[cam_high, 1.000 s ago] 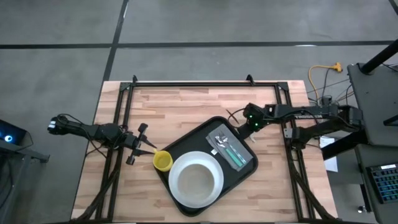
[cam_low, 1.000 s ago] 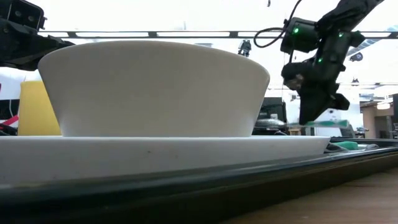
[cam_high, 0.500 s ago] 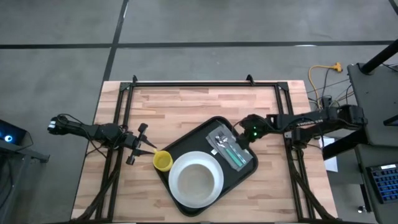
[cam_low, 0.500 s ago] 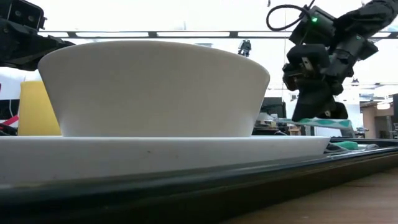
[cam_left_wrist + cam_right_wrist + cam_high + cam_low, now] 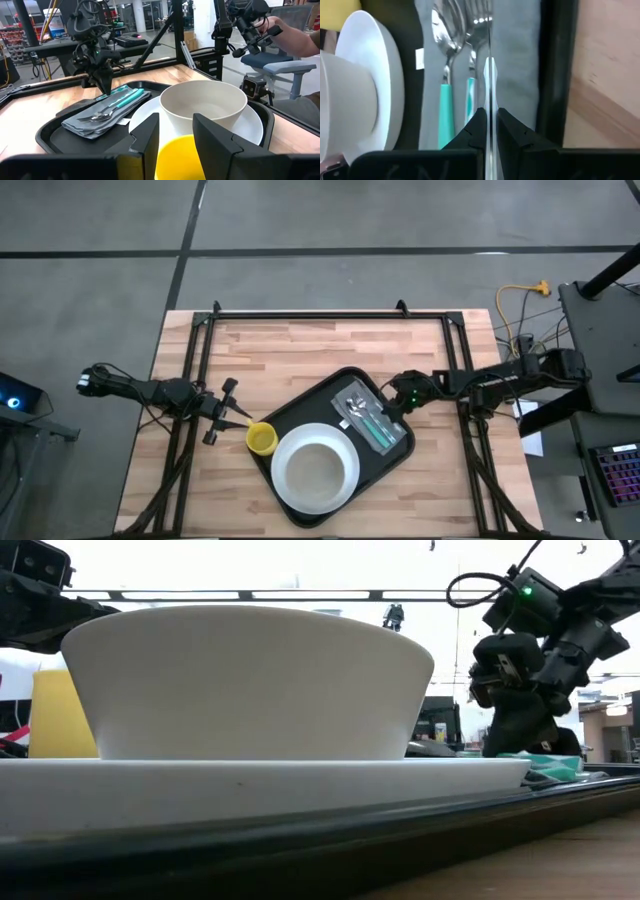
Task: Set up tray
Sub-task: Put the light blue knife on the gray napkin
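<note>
— How do the jaws stand?
— The right gripper pinches a knife; the left gripper is spread around a yellow cup.
— And the tray?
— Matte black, rounded corners, low rim, lower centre of the high view, skewed on the table, carrying a plate, bowl and napkin.

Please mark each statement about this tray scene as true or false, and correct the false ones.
1. The white bowl stands on the white plate. True.
2. The right claw is shut on a knife. True.
3. The yellow cup is inside the bowl. False: it is at the tray edge, between the fingers of the left claw.
4. The spoon lies on bare wood. False: it lies on the grey napkin in the tray.
5. The left claw is over the napkin. False: the right claw is there.
</note>
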Robot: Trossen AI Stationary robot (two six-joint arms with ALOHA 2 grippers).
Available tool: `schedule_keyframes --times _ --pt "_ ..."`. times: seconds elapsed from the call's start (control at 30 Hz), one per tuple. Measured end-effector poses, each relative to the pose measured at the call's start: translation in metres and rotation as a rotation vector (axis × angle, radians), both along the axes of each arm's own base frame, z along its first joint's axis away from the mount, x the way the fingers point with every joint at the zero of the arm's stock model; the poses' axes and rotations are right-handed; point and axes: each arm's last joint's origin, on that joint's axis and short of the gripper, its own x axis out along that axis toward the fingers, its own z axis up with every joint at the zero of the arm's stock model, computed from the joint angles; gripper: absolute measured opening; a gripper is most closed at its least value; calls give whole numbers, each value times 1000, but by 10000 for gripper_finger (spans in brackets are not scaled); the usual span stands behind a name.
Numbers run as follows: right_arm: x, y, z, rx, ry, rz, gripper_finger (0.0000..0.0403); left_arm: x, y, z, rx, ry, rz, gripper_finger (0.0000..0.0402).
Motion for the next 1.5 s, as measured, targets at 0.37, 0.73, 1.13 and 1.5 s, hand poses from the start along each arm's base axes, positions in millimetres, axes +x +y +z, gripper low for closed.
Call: schedule_keyframes --times 0.37,0.73,1.13,1.5 --pt "-10 5 -13 14 4 -38 12 0 0 0 0 0 0 104" --pt "-9 12 -13 36 -10 -30 12 0 0 0 0 0 0 104" --pt "-9 17 -13 28 -10 -16 12 0 0 0 0 0 0 104" --pt "-9 17 -13 9 -13 -7 12 0 0 0 0 0 0 104"
